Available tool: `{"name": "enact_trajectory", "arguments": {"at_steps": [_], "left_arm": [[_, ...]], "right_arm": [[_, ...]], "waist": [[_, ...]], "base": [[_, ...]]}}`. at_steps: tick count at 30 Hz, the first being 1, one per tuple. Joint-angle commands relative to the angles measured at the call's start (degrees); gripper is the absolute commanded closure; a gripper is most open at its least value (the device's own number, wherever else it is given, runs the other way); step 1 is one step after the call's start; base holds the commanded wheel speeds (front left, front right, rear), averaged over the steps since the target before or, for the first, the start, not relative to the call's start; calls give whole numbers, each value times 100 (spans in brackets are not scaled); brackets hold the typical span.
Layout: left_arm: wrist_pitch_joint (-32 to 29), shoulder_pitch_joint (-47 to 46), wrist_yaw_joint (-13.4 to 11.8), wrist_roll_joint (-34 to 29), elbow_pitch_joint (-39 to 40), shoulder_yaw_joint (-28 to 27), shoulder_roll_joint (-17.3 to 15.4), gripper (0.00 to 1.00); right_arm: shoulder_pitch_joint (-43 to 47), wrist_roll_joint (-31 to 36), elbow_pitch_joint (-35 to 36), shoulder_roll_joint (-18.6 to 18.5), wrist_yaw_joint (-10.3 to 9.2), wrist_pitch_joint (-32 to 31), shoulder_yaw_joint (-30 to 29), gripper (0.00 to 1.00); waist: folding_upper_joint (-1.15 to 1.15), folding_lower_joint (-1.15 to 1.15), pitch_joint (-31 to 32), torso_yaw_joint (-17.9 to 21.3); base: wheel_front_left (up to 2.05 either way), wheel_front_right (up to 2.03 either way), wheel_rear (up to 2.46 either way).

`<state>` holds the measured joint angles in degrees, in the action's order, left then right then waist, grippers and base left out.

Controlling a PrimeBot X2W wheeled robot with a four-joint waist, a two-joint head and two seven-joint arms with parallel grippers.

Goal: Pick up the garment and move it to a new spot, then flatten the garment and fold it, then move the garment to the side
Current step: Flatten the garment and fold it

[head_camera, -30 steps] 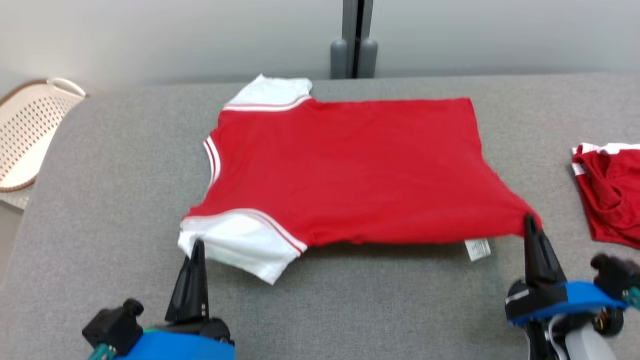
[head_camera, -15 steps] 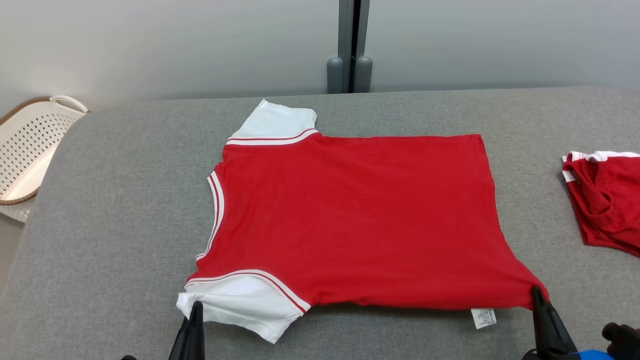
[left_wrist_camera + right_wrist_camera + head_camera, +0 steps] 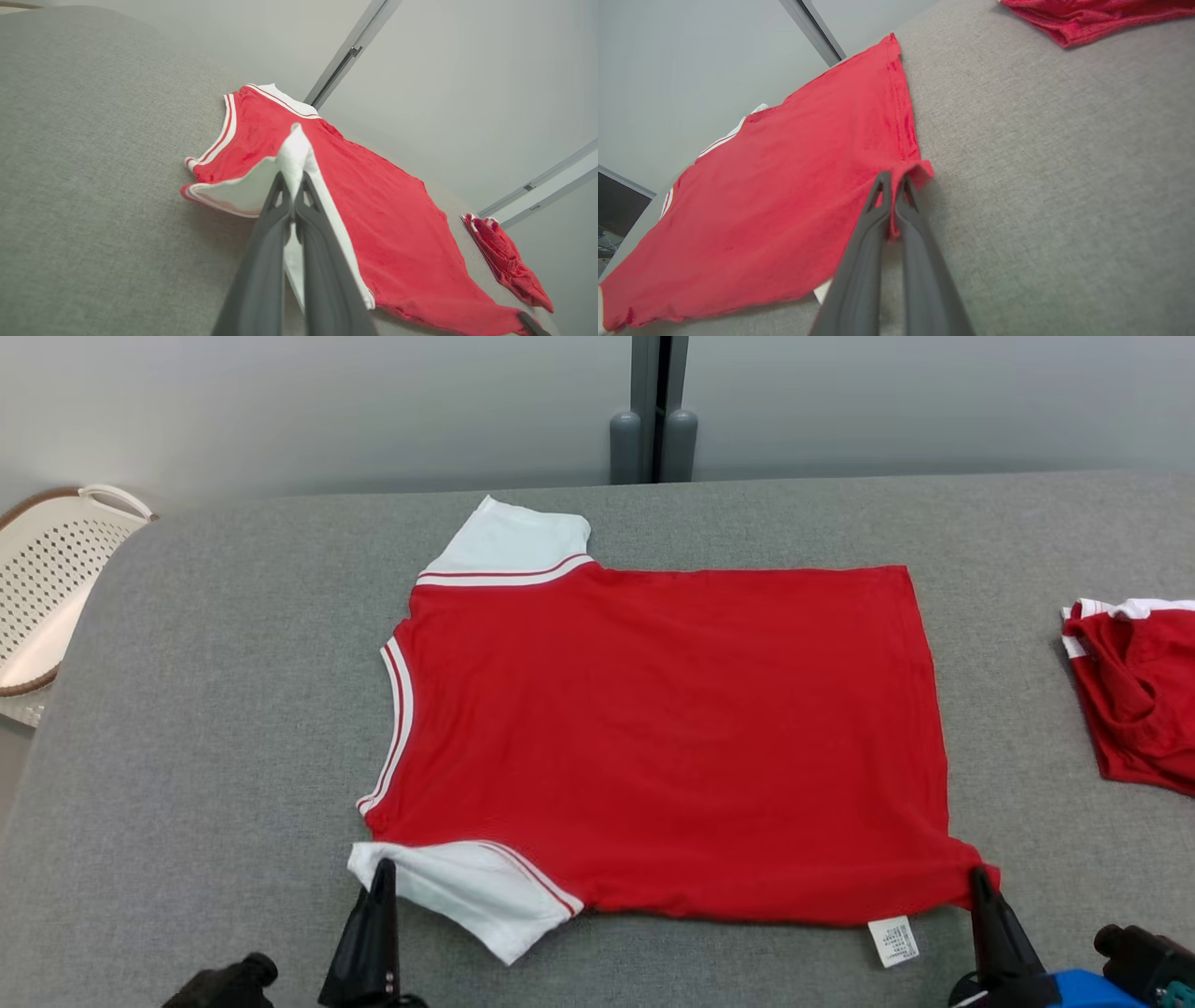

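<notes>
Left hand (image 3: 383,870) is clenched on the garment's (image 3: 653,728) white sleeve (image 3: 467,887), right hand (image 3: 978,877) on its red hem corner (image 3: 966,868). It lies spread mid-worktop (image 3: 215,709); gripping both near ends apart, I'd guess, is to pull it taut for flattening.

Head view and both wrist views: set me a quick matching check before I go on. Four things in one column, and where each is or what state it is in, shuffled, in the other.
Things:
1. left tool
2. right tool
3. crumpled red garment
4. white basket

Places or states:
A. off the left end of the table
B. shut on the hem corner of the red shirt
C. lying apart from the shirt, at the table's right side
D. shut on the red shirt's white sleeve

Pairs: 1-D, 2-B, 3-C, 4-A.
</notes>
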<state>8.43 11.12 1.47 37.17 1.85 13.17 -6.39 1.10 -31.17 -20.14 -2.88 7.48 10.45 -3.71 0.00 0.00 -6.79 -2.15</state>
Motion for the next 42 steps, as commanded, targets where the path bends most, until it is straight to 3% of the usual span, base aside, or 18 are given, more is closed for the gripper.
{"name": "enact_trajectory", "arguments": {"at_steps": [1,16,28,29,30,31,32,33,34,42], "left_arm": [[44,-180,-18,62,-30,-60,36,100],[343,-2873,273,-266,-1804,92,108,100],[551,-3966,403,-350,-3205,47,66,100],[554,-4024,380,-348,-3303,25,67,100],[577,-4088,345,-350,-3376,-6,70,100],[590,-4149,320,-351,-3451,-38,78,100],[601,-4197,316,-359,-3511,-46,90,80],[620,-4237,323,-368,-3576,-52,102,55],[639,-4278,342,-366,-3624,-57,117,0],[681,-4220,464,-403,-3563,-107,164,0]], "right_arm": [[-136,-74,-39,-4,3,55,11,100],[-1667,-116,-648,-6,3,348,118,100],[-2437,-134,-1183,-7,3,471,245,100],[-2488,-119,-1221,-6,3,474,252,96],[-2535,-110,-1261,-6,3,476,259,72],[-2574,-67,-1309,-5,3,480,275,25],[-2625,-14,-1316,-9,3,482,230,0],[-2665,7,-1313,-12,3,484,192,0],[-2692,23,-1296,-9,3,484,167,0],[-2447,286,-776,-9,3,481,-272,0]], "waist": [[0,0,-58,-19],[0,0,-876,131],[0,0,-1165,325],[0,0,-1176,335],[0,0,-1187,344],[0,0,-1194,351],[0,0,-1199,356],[0,0,-1203,359],[0,0,-1203,364],[0,0,-1105,366]], "base": [[0,0,0],[0,0,0],[0,0,0],[0,0,0],[0,0,0],[0,0,0],[0,0,0],[0,0,0],[0,0,0],[0,0,0]]}}
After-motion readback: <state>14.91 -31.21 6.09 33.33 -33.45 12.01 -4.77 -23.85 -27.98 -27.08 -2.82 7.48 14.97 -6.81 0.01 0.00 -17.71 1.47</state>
